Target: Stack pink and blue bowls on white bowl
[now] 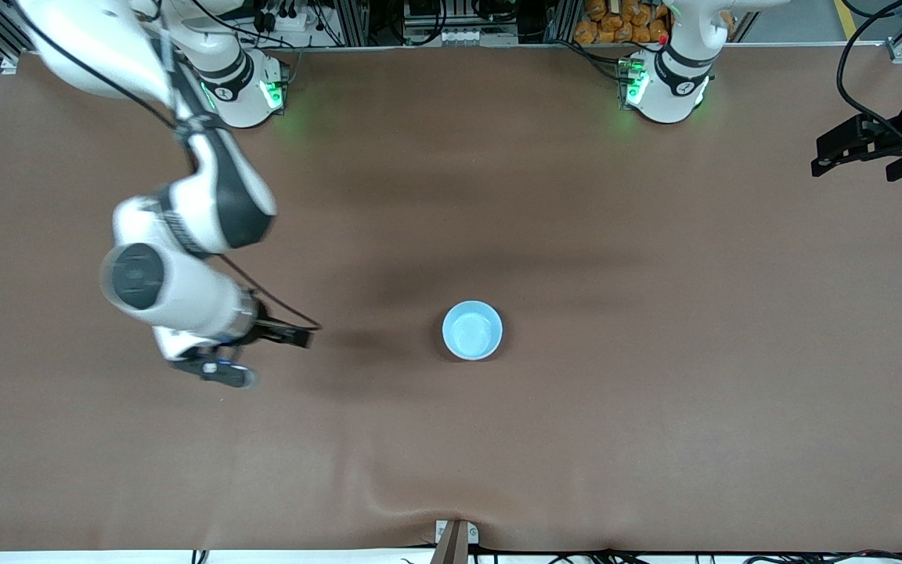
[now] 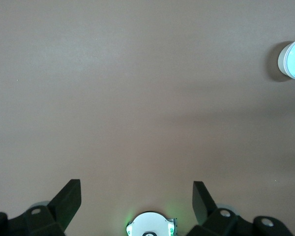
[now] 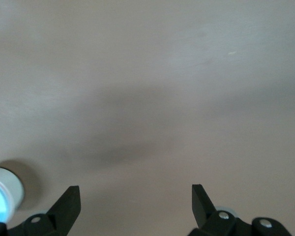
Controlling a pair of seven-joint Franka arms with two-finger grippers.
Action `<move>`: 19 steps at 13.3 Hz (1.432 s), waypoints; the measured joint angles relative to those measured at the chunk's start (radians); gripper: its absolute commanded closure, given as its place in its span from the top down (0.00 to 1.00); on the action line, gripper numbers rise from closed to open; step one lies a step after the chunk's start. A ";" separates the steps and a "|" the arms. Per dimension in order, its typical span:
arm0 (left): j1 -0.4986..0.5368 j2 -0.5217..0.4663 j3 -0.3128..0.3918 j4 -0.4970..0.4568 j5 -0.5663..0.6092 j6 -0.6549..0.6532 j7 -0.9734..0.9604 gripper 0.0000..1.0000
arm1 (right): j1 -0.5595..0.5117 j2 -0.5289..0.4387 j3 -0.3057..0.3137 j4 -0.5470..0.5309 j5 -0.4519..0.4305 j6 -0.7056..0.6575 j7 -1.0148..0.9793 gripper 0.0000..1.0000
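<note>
One light sky-blue smooth round bowl point(image 1: 472, 330) sits mid-table in the white bowl on the brown table cover point(image 1: 654, 352), its inside bare. My left gripper point(image 2: 136, 196) hangs spread wide over cover, bowl well apart. My right gripper point(image 3: 135, 199) likewise gapes, bowl point(image 3: 2, 199) near.

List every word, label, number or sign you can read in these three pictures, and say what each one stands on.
None can be read.
Blue bowl: plain, no print.
Brown table cover: no marks.
Round dark badges on the two arm bases: too small to read.
Right gripper, over the table toward the right arm's end, and left gripper, waiting at the left arm's end: no legible labels.
</note>
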 measured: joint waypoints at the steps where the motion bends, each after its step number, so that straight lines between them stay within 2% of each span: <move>1: 0.000 0.000 0.000 0.000 0.000 0.000 0.000 1.00 | -0.040 -0.041 0.000 -0.023 0.000 -0.027 -0.055 1.00; 5: 0.000 0.001 0.001 0.000 0.000 0.000 0.000 1.00 | -0.161 -0.237 -0.015 -0.121 -0.001 -0.147 -0.303 1.00; 8: 0.000 0.002 0.001 0.000 0.000 0.000 0.000 1.00 | -0.168 -0.378 -0.077 -0.140 -0.001 -0.304 -0.412 1.00; 11: 0.000 0.002 0.001 0.000 0.000 0.000 0.000 1.00 | -0.168 -0.475 -0.106 -0.140 -0.001 -0.395 -0.487 1.00; 14: 0.001 0.002 0.001 0.000 0.000 0.000 0.000 1.00 | -0.169 -0.522 -0.132 -0.134 -0.001 -0.446 -0.527 1.00; 19: 0.000 0.002 0.001 0.000 0.000 0.000 0.000 1.00 | -0.169 -0.525 -0.156 -0.131 -0.001 -0.452 -0.552 1.00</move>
